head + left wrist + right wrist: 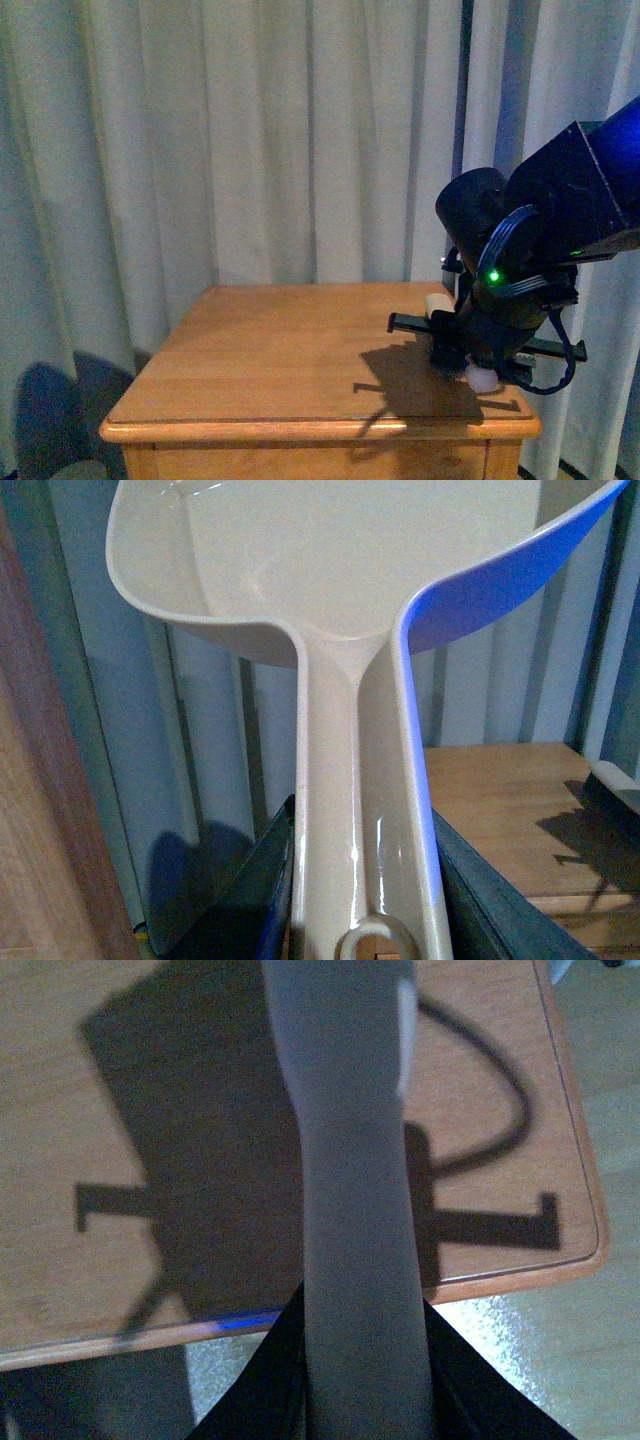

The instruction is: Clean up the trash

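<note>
Over the right front part of the wooden worktop [280, 350], the right arm is hanging low, with the right pincer [462, 352] pointing down at the boards and casting a dark shadow. Right wrist view: the right pincer [365, 1360] is clamping a long pale handle [350, 1160], dark fingers [262, 1380] pressing on either side. The handle is running out above the worktop [120, 1290], near its front edge and right corner. Front view: a beige stub [437, 303] is sticking out behind the pincer; cannot tell whether it belongs to that handle.

Task item: the trash is not to be seen for certain on the worktop; the small white lump [483, 378] right under the right pincer may be the end of the pale handle. It is sitting close to the right front corner and is partly hidden; touching the pincer or apart, cannot tell.

Left wrist view: the left pincer [365, 900] is gripping the beige dustpan [330, 570] by its channelled handle, fingers [250, 890] closing against both sides. The pan is hanging in the air beside the worktop [500, 800], with pale curtains [250, 130] hanging behind
</note>
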### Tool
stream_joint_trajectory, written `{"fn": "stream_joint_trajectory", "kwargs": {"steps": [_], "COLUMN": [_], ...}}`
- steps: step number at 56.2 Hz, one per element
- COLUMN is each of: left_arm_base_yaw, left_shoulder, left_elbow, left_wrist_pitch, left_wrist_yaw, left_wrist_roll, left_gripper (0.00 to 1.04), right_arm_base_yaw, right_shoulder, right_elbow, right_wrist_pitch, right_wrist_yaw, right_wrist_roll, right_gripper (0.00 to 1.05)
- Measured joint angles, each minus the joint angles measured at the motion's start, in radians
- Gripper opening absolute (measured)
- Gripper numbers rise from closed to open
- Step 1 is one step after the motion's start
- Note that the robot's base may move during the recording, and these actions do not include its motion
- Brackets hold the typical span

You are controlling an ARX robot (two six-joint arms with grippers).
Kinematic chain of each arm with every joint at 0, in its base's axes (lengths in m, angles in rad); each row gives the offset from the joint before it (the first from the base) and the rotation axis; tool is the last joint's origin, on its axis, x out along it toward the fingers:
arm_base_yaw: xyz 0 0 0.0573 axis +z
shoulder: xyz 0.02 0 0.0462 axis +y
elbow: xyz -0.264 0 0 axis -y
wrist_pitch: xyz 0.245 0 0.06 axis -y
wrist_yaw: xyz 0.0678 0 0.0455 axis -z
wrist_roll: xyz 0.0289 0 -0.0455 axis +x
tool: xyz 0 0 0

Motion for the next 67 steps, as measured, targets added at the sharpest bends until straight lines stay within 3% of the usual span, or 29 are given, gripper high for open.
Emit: {"fn": "stream_joint_trajectory", "kwargs": {"steps": [17, 25, 33, 46, 67], "left_arm_base_yaw": [0.0, 0.0, 0.0, 0.0, 0.0], "left_shoulder": [0.0, 0.0, 0.0, 0.0, 0.0], "left_elbow": [0.0, 0.0, 0.0, 0.0, 0.0], "left_wrist_pitch": [0.0, 0.0, 0.0, 0.0, 0.0], "left_wrist_yaw": [0.0, 0.0, 0.0, 0.0, 0.0], "left_wrist_roll": [0.0, 0.0, 0.0, 0.0, 0.0], "left_gripper": [0.29, 0.29, 0.29, 0.29, 0.29], "right_arm_base_yaw": [-0.006, -0.018, -0.04, -0.062, 0.079], "right_shoulder": [-0.177, -0.423, -0.644, -0.977, -1.421], "right_elbow": [-0.203, -0.432, -0.637, -0.903, -1.102], "right_wrist_pitch": [0.227, 0.454, 0.574, 0.594, 0.612], "right_wrist_yaw": [0.103, 0.151, 0.163, 0.197, 0.365], "right_wrist_roll": [-0.152, -0.303, -0.386, -0.423, -0.557], "right_gripper": [0.2, 0.2, 0.2, 0.2, 0.2]}}
